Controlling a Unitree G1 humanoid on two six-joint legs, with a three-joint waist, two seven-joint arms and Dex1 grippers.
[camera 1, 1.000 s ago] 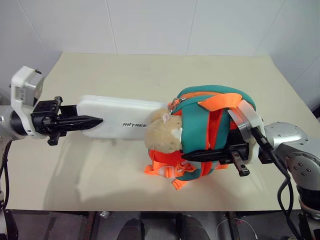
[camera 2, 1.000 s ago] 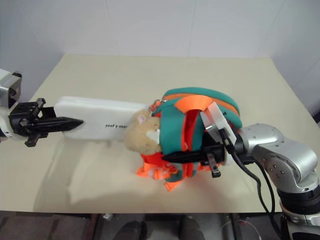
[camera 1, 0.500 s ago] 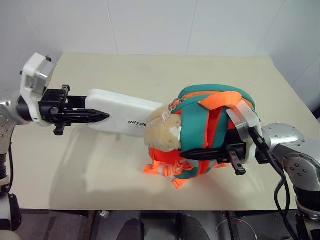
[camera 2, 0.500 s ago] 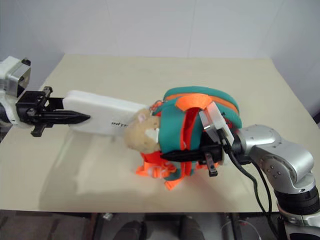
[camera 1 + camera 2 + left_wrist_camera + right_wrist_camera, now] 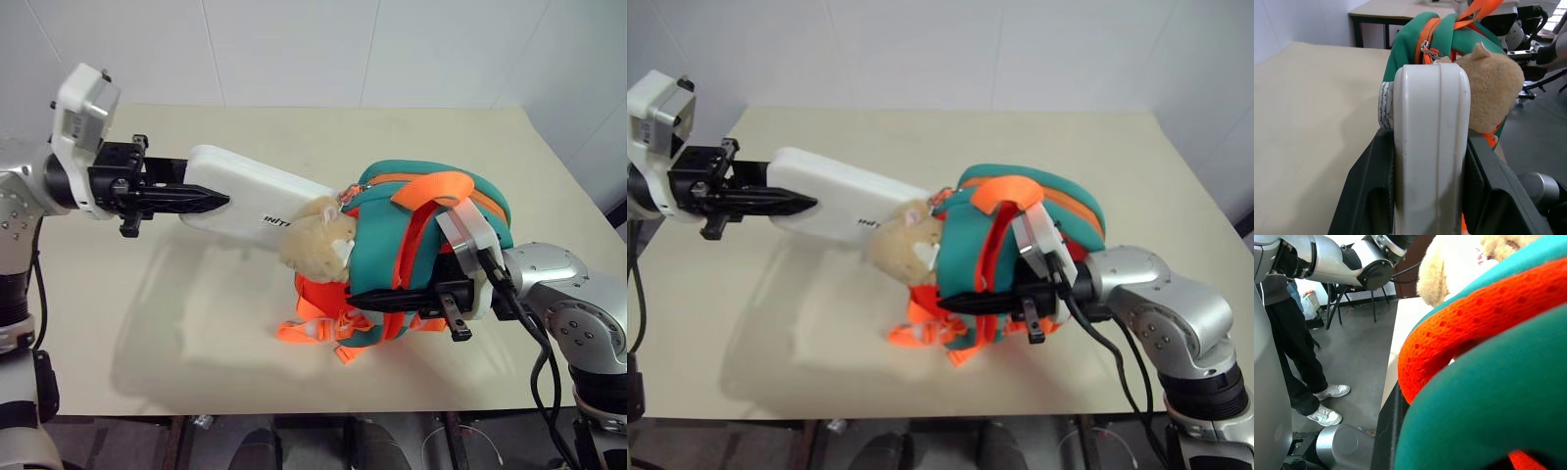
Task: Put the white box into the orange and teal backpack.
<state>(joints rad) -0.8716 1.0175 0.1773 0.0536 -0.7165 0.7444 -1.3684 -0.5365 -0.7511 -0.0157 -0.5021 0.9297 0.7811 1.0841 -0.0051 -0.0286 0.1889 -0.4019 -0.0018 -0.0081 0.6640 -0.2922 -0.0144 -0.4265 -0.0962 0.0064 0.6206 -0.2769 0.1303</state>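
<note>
- the bench point(image 5: 245, 362), a wide beige matte top, carries the work; white tiled walls stand behind it, and the right wrist view shows grey floor, dark chair legs and a person's dark trousers and pale shoes beside the rig.
- the orange and teal backpack point(image 5: 392, 245), small and padded with orange straps, stands propped near the middle of the bench, its zipped mouth turned toward the robot's left.
- the white box point(image 5: 250, 196), a flat rounded hard case with dark lettering, is lifted off the bench and tilted, its far end at the backpack's opening and touching the plush; how far it is inside i cannot tell.
- the tan plush animal charm point(image 5: 315, 245) hangs right at the mouth, between the box and the way in.
- the left gripper point(image 5: 211, 201) is clamped across the near end of the box, one black finger on each broad face.
- the right gripper point(image 5: 362, 297) is closed on the backpack's teal and orange strap webbing, holding the bag up.
- risks, as i judge them: the box end could catch on the plush or the zipper edge and push the whole bag along the bench instead of sliding in.
- the long box, held at one end only, could twist or slip in the grip if it jams.
- the strap hold could give, letting the bag fold and close its mouth.
</note>
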